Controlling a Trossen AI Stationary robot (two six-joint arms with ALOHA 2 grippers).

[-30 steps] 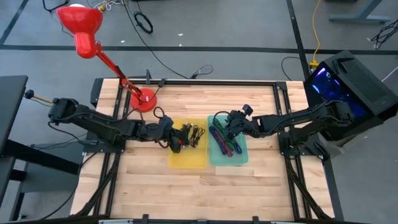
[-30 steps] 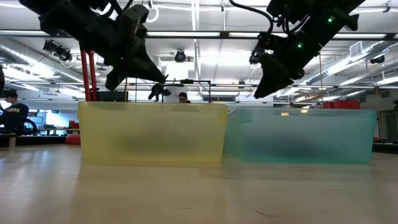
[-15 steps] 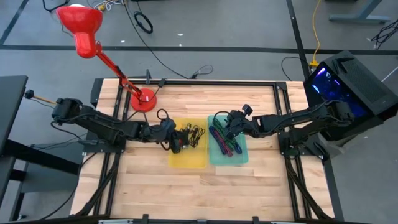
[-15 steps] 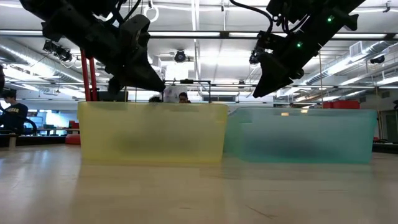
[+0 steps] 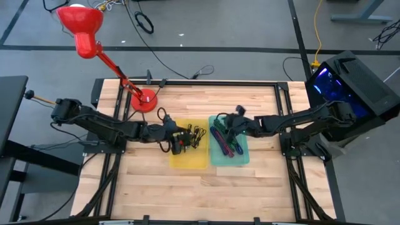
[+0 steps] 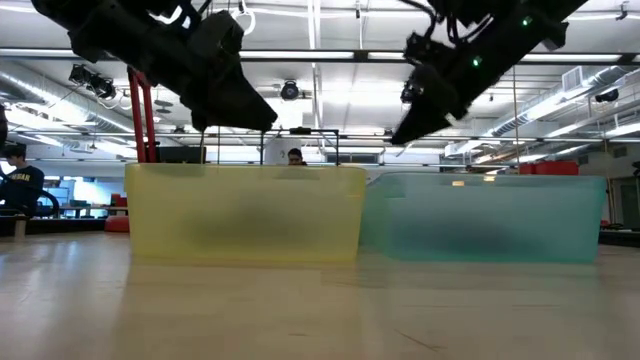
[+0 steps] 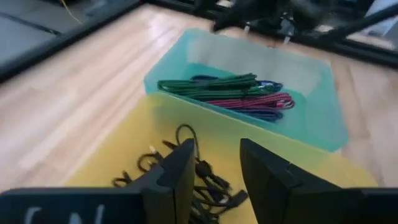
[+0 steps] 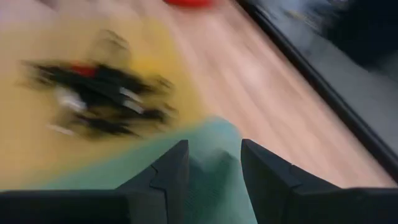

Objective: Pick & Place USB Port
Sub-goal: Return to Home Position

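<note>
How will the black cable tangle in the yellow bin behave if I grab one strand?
Probably floppy: the black cables lie in loose loops in the yellow bin. Strands cross, so pulling one would likely drag others along. They look thin, so likely light. The left pincer hangs open over them, the right pincer over the green bin.

A red lamp overhangs grey floor beside the wooden table.

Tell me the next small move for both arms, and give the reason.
Probably raise both arms and draw them back from the bins. The left pincer and right pincer hang open and empty over the yellow bin and green bin; black cables lie in the yellow one, coloured cables in the green, and no cable shows on the table.
</note>
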